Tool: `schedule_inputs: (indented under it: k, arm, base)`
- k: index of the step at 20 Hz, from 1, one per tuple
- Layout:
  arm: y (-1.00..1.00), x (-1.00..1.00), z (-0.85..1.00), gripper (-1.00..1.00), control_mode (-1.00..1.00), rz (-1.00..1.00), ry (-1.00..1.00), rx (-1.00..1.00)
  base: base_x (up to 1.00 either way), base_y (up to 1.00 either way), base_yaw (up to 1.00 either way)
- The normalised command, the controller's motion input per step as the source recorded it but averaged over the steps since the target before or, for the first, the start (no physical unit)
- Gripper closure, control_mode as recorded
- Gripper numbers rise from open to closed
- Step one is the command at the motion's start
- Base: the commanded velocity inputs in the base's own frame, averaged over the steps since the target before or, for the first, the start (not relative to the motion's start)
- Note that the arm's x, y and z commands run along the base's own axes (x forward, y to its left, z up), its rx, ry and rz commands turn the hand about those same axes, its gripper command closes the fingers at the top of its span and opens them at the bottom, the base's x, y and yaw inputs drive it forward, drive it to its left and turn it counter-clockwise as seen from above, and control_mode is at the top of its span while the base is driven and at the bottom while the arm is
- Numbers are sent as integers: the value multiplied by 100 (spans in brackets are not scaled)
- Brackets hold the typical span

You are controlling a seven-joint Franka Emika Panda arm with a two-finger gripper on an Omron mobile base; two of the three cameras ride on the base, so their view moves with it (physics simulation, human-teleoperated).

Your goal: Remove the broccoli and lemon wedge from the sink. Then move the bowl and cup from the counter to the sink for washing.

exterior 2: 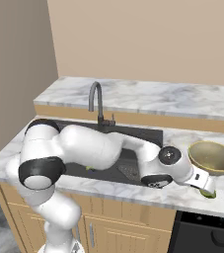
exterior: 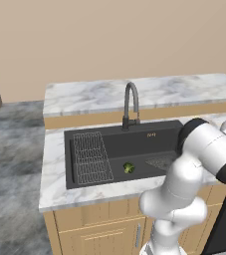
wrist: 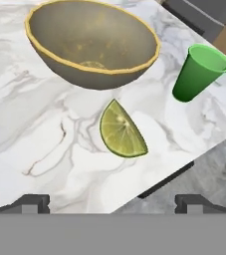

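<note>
Broccoli sits on the floor of the black sink, just right of the wire rack and left of the strainer. A dark curved faucet rises behind the basin, on the back edge.

To the right of the sink, the white arm reaches low across the marble surface, with its fingers hovering just above the slab near the front edge. From the hand view, the 2 fingertips stand wide apart and grip nothing; the lemon wedge lies flat on the marble ahead of them, cut face up, touching neither tip.

Beyond the wedge is the bowl, tan-yellow with a glossy inside, resting on the surface and tipped a little. In the hand view its near wall comes close to the wedge, but they do not touch. The cup, bright green, stands beside the bowl, apart from it and from the wedge.

From the right base view, the bowl is just behind the hand, and a sliver of the wedge shows under the wrist at the front edge.
</note>
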Motion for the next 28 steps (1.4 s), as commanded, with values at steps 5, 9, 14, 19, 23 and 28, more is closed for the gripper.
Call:
schedule_inputs:
  k: [5,9,14,19,23,28]
  arm:
    - [32,0,36,-100,-100,0,2,-8]
    - [34,0,42,-100,-100,0,9,-2]
    - [38,0,44,-100,-100,0,15,0]
    - [38,0,39,-100,-100,0,18,0]
    - [43,0,17,-100,-100,2,2,3]
    - [35,0,7,-100,-100,5,0,16]
  base:
    - [0,0,0]
    - [0,0,0]
    - [0,0,0]
    - [0,0,0]
    - [0,0,0]
    - [0,0,0]
